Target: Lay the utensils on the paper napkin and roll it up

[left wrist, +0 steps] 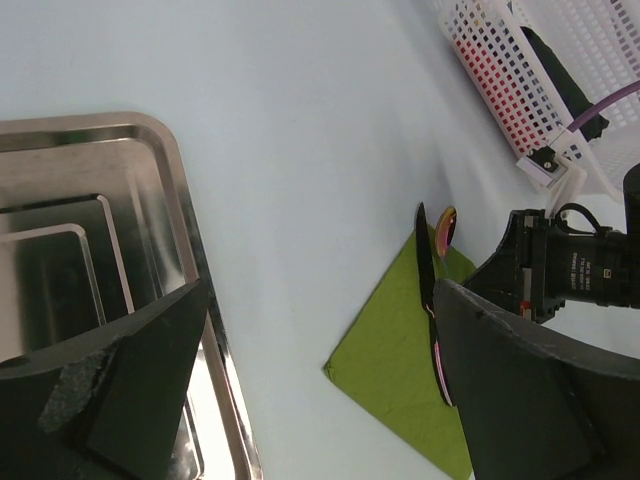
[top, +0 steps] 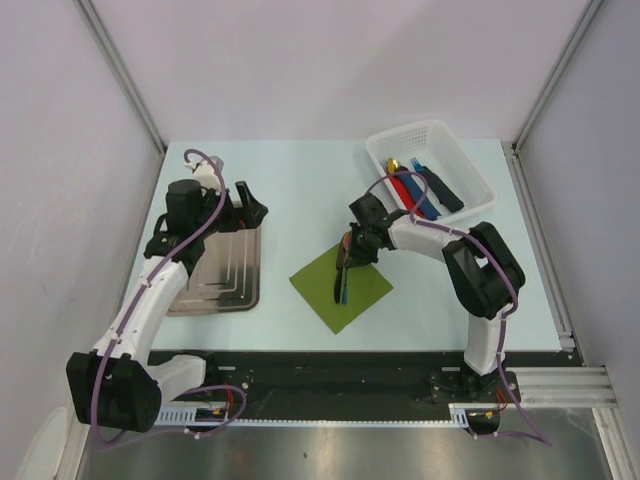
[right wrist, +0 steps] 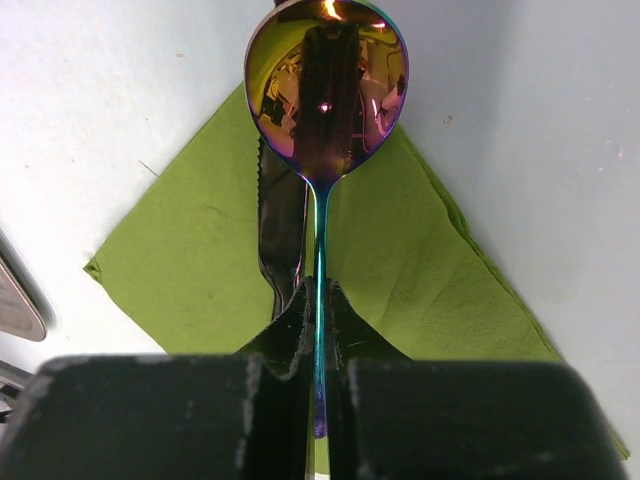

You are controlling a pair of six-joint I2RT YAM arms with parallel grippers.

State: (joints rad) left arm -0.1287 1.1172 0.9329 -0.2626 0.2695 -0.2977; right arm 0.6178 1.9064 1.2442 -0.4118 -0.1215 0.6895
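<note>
Grips a spoon (right wrist: 325, 90) in tightly closed right jaws, bowl over a corner of the paper napkin (right wrist: 190, 270), beside a knife (right wrist: 283, 230) lying on it. Spreads left jaws wide, empty, above the rim of the tray (top: 225, 290); bare tabletop (top: 300, 200) between.

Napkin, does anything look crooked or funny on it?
Nothing is spilled or broken. The napkin lies cornerwise to the table edge, a knife lies on it, and the spoon pinched in the right pincer reaches past the napkin's far corner.
</note>
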